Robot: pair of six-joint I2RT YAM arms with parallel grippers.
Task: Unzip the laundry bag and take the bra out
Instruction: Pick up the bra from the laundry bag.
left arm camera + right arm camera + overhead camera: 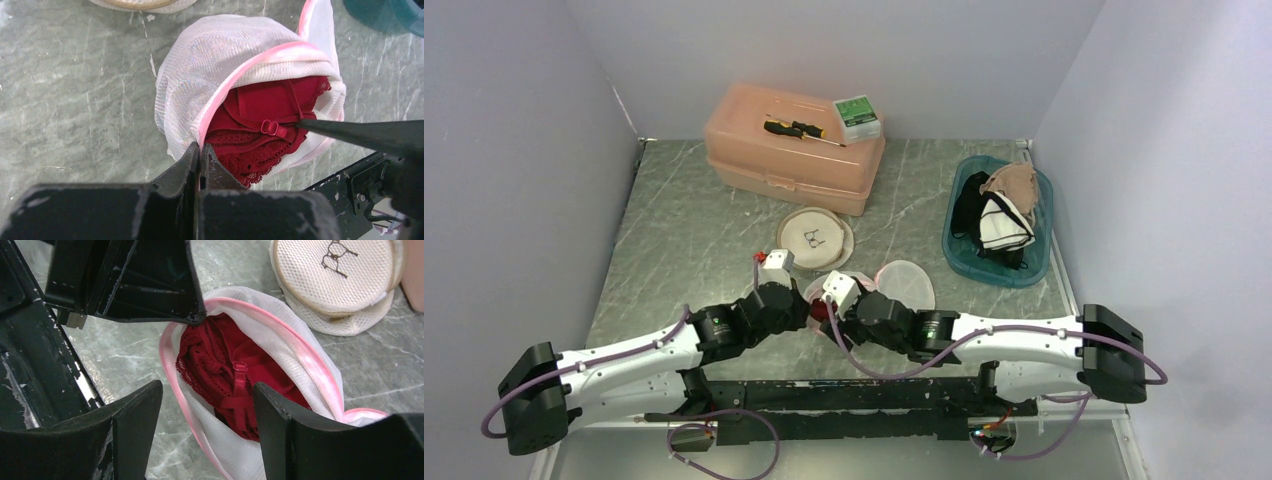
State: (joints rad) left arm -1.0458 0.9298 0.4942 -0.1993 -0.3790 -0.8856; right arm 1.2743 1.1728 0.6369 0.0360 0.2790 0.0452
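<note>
Grey marbled bench [684, 220] between pale walls. At its near middle the white mesh laundry bag [210, 55] lies open, the red lace bra [265, 105] showing inside. The left gripper [200, 152] has its jaws pinched together on the bag's pink rim. The right gripper [206, 387] has its jaws wide apart over the bra, holding nothing.

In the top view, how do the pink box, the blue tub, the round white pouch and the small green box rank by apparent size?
1. pink box
2. blue tub, somewhat smaller
3. round white pouch
4. small green box
</note>
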